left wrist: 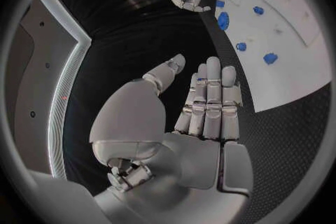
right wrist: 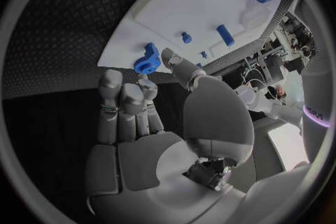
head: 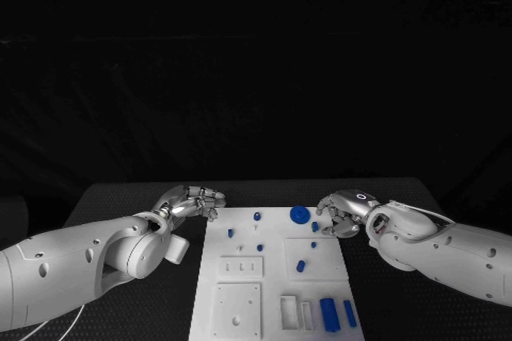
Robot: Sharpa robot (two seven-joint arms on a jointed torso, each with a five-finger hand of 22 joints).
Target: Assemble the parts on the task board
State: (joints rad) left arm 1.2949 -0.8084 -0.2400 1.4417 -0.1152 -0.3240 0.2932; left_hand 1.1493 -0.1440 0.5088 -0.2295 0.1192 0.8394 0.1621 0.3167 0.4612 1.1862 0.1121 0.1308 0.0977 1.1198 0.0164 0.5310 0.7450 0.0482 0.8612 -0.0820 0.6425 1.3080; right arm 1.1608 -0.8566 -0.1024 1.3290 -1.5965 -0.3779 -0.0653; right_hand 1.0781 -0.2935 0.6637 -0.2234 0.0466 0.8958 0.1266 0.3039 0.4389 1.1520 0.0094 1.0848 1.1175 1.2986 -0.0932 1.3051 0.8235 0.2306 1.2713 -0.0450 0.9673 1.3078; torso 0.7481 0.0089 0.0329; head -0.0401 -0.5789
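Both hands, left hand (head: 195, 203) and right hand (head: 343, 211), open, empty

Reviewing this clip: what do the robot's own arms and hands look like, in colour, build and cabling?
Both arms are smooth white shells with small dark holes. The left arm has a round disc-shaped wrist joint and a thin pale cable beneath it. The right arm has a thin cable along its forearm. The left hand and right hand are silver metal with segmented fingers.

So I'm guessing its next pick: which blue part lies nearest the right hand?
The round blue part at the task board's far edge, just beside the right hand's fingers; it's the flattest.
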